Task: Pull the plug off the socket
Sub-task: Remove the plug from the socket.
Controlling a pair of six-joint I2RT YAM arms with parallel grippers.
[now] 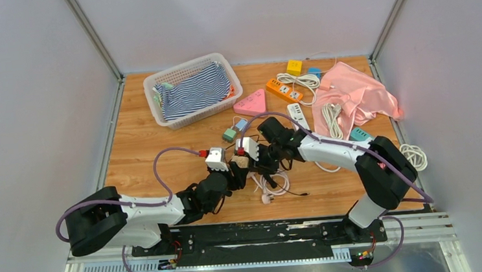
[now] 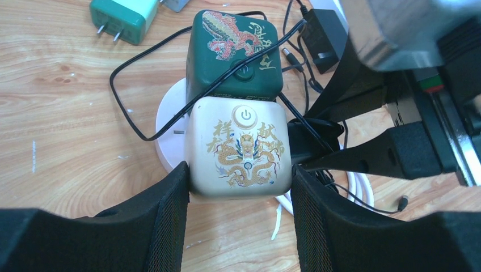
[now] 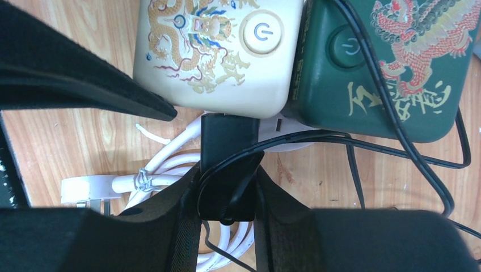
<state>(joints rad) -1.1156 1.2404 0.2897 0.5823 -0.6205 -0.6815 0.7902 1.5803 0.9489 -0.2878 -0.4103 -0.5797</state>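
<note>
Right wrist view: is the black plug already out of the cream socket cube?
No, the black rectangular plug sits seated against the cream dragon-printed socket cube, right fingers clamped on its sides.

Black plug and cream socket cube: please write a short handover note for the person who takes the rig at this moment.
Left tool: closed on the cream socket cube, one finger on each side.
Right tool: closed on the black plug.
Position: the plug sits against the cube's side, apparently not yet pulled out. A green cube touches the cream one.
Done: both grips.
To do: pull the plug straight out while the left tool holds the cube.
</note>
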